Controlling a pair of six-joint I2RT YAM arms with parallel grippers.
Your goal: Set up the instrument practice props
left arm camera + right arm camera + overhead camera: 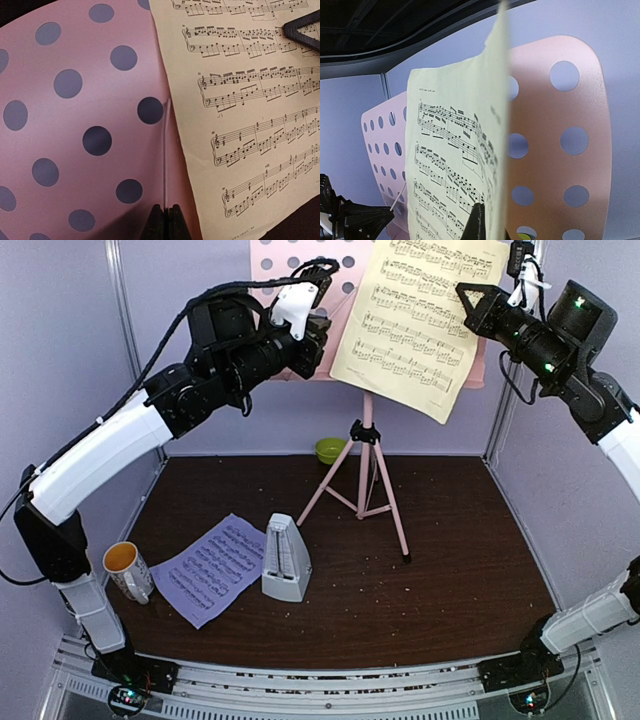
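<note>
The pink music stand [364, 455] stands at the back of the table, its perforated desk [75, 125] up high. My left gripper [167, 209] is shut on a thin wire [165, 150] that runs up the desk's face, near the desk's lower edge [318, 340]. My right gripper [490, 220] is shut on the right edge of the yellow music sheet [420, 320], which hangs tilted in front of the desk's right half. The lavender music sheet [212, 568] lies flat at the table's front left. Beside it the pale-grey metronome [286, 558] stands upright.
A white mug [127, 570] with an orange inside stands at the left edge, touching the lavender sheet. A lime-green bowl [330, 449] sits by the back wall behind the tripod legs. Frame posts rise at both back corners.
</note>
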